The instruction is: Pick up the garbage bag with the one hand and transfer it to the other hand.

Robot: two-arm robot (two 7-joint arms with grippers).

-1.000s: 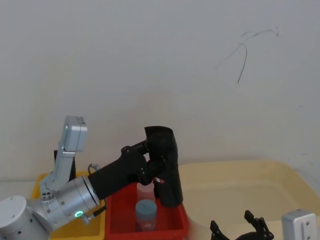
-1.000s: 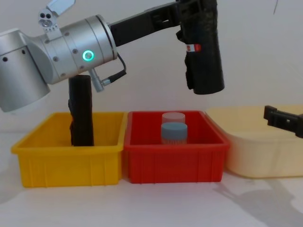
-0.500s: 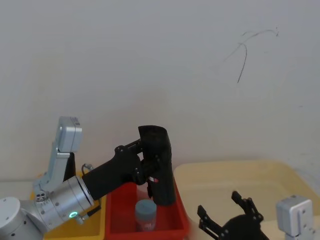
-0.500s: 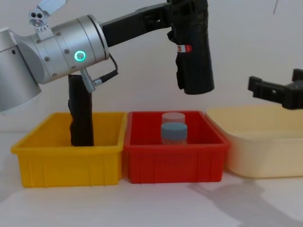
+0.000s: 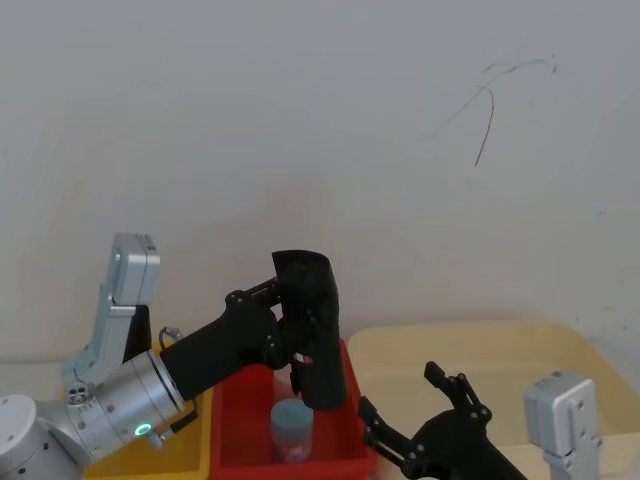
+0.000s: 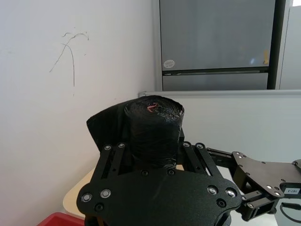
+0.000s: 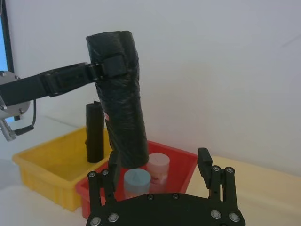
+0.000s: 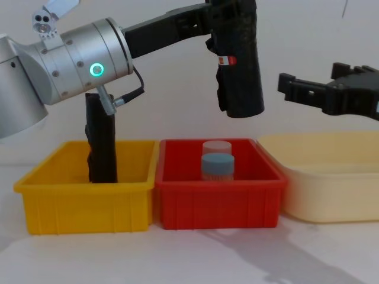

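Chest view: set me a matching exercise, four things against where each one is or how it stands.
Things:
1. garbage bag
2. second black roll
3. blue-lidded jar
4. right end effector

Places or states:
A. standing upright in the yellow bin
B. open, raised to the right of the bag
C. held in the air by the left end effector
D. sitting in the red bin

Pairs: 1-C, 2-A, 3-D, 4-B
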